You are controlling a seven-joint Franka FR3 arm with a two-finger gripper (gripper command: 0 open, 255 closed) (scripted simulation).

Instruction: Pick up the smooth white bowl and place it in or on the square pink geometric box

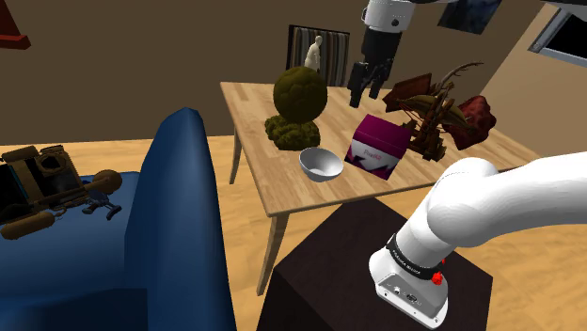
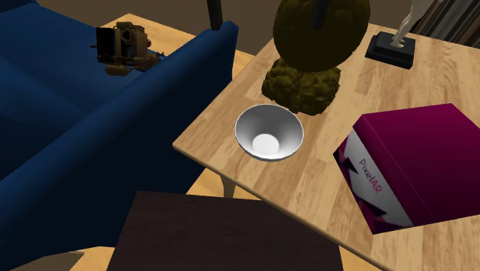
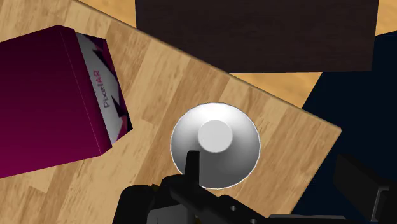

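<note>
Approach stage, likely: black two-finger gripper (image 1: 366, 92), spread, empty; next needs descent to round white-grey bowl (image 1: 321, 164) by stand-side edge of wooden table (image 1: 254, 113).

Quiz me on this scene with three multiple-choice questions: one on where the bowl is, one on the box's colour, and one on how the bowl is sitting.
1. Where is the bowl?
A. on the table, beside the box and apart from it
B. inside the box
C. stacked on top of the box

2. What colour is the box's top?
A. green
B. yellow
C. magenta

3. How does the bowl sit?
A. upside down
B. upright and empty
C. tipped on its side

Answers:
1 A, since bare wood shows between bowl and box.
2 C, since the top face is a deep magenta.
3 B, since its hollow faces up with nothing in it.
</note>
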